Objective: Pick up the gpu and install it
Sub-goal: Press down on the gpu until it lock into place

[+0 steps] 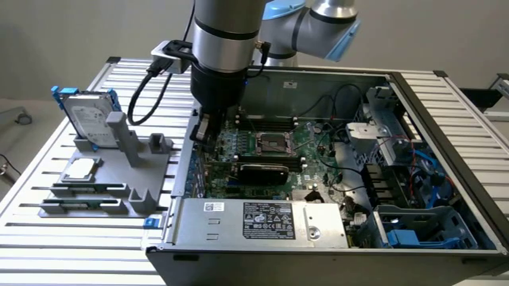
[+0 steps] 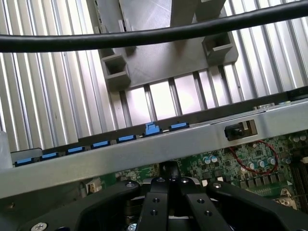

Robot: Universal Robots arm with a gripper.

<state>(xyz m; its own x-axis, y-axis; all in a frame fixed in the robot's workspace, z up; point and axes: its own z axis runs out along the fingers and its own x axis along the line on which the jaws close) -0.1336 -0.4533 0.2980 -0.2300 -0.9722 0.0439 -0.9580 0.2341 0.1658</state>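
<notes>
Gripper (image 1: 202, 132) is seen low at the rear wall of the open computer case (image 1: 445, 149), hanging from the arm (image 1: 226, 42) just inside the case's edge on the exterior view's left. Its fingers are drawn fully together, and nothing can be made out between them. In the wrist view the gripper (image 2: 168, 192) is shown as black linkages meeting over the green motherboard (image 2: 250, 156), with the grey case wall (image 2: 144, 149) running across just beyond.

The gpu (image 1: 263, 173) is found inside the case, its black rounded shroud lying across the motherboard (image 1: 318, 143) just below the CPU socket (image 1: 273, 143), close under the gripper but apart from it. Whether it is seated in a slot cannot be told.

From the exterior view the wider layout is given: a grey parts holder (image 1: 119, 173) on the slatted worktop (image 1: 47, 238), off to the exterior view's left of the case, with a hard drive (image 1: 86, 116) in a blue frame standing upright in it and a small square chip (image 1: 80, 170) lying flat in front. The power supply (image 1: 263, 221) is seen along the near side of the case, and blue plastic drive bays (image 1: 413, 232) at the near corner on the exterior view's right.

The wrist view adds what is masked there: a row of blue clips (image 2: 101, 143) along the case wall, the grey holder (image 2: 163, 62) beyond it on the slats, and a black cable (image 2: 144, 34) crossing the whole picture in front of the holder.
</notes>
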